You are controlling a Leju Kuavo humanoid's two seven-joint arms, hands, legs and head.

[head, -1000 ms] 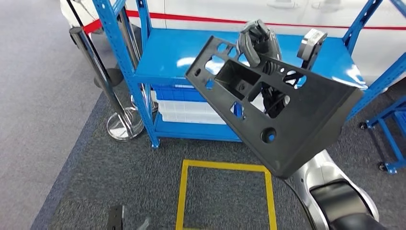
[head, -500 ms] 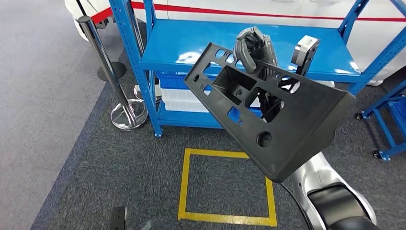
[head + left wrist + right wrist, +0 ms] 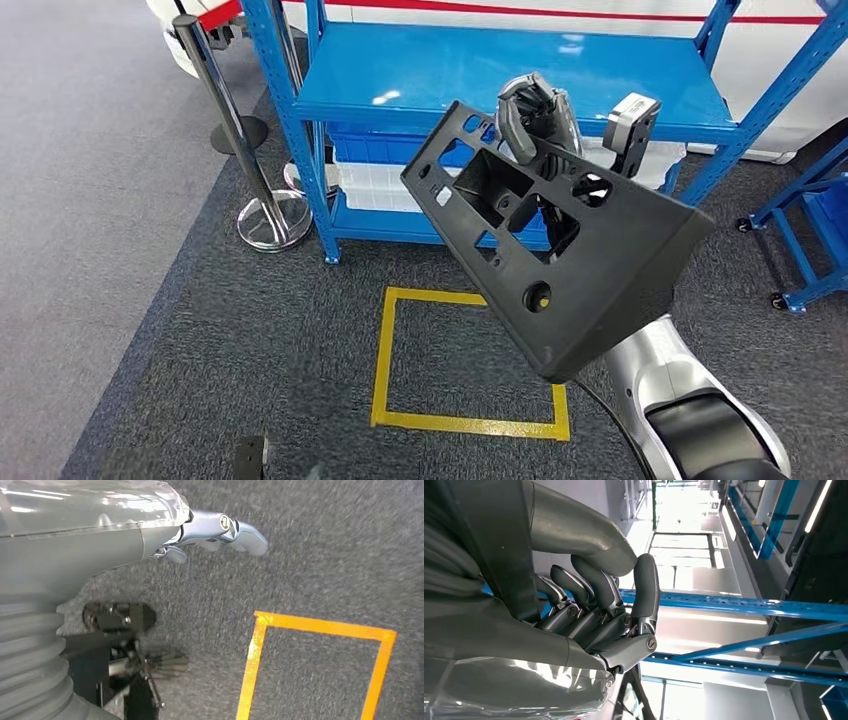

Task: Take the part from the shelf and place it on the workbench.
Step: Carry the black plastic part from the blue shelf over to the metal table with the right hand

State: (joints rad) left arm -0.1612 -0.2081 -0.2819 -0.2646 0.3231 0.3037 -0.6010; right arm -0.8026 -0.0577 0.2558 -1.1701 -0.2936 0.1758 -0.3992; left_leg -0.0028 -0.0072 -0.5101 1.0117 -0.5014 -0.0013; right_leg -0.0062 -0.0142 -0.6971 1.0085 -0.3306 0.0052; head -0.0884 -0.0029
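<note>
The part (image 3: 560, 255), a black moulded panel with many cut-outs, is held tilted in the air before the blue shelf (image 3: 500, 75). The right hand (image 3: 535, 115) is clamped on its upper edge, fingers hooked over it. The left hand (image 3: 220, 530) hangs empty, fingers extended. The part is judged rigid, light and bulky; grip at cut-out edges is advised.

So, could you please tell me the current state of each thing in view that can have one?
Part: lifted off the shelf, tilted, held by the right hand.
Right hand: fingers curled over the part's upper edge, gripping it.
Left hand: hanging over the carpet, holding nothing, fingers apart.
Shelf: top level bare; bins stacked on the lower level.
Post: standing upright beside the shelf.
</note>
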